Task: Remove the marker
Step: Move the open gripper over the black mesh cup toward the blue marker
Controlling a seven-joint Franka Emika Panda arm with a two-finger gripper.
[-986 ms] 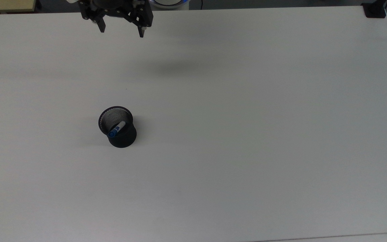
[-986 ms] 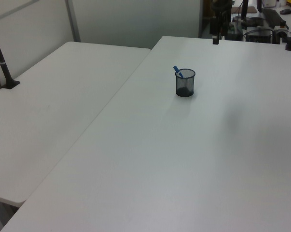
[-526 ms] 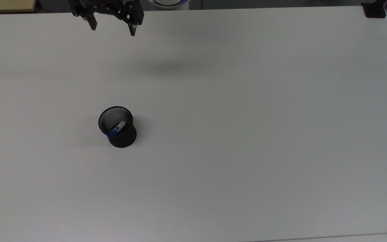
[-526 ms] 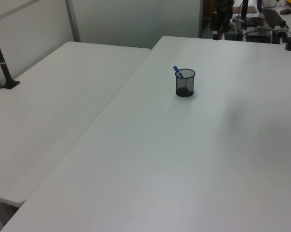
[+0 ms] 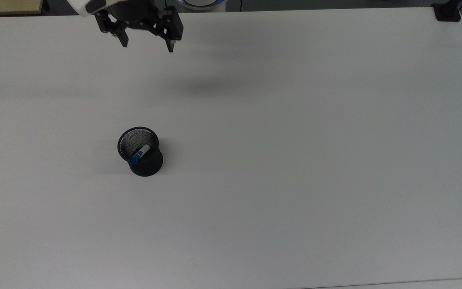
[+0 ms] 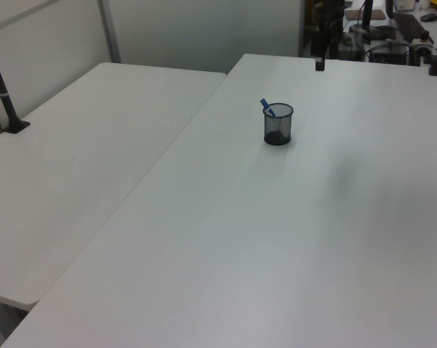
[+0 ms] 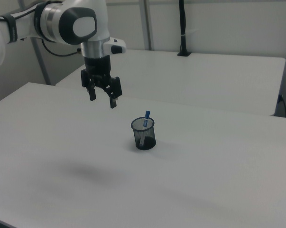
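The marker (image 5: 139, 154) stands inside a black mesh cup (image 5: 142, 156) on the white bench (image 5: 295, 140), leaning against the rim so that its blue cap pokes up above the edge; in the right view the cap (image 7: 146, 115) rises just over the rim of the cup (image 7: 143, 134), and in the left view it tilts toward the left view's left (image 6: 266, 106). The marker's long axis is therefore close to upright but slanted, with the lower end down in the cup and the cap end resting on the rim nearest the top view's lower left. The claw (image 5: 147, 45) hangs in the air well apart from the cup, its two fingers spread wide and holding nothing; in the right view it (image 7: 101, 101) sits up and toward the right view's left of the cup, fingers pointing down. In the top view the cup lies almost straight below the claw on the picture, a little toward the top view's left. The coming move, as I judge it, turns on bringing the claw over the cup's rim and lowering it so the fingers straddle the exposed cap end, since the barrel is shielded by the mesh wall and only that short tip offers a grip.
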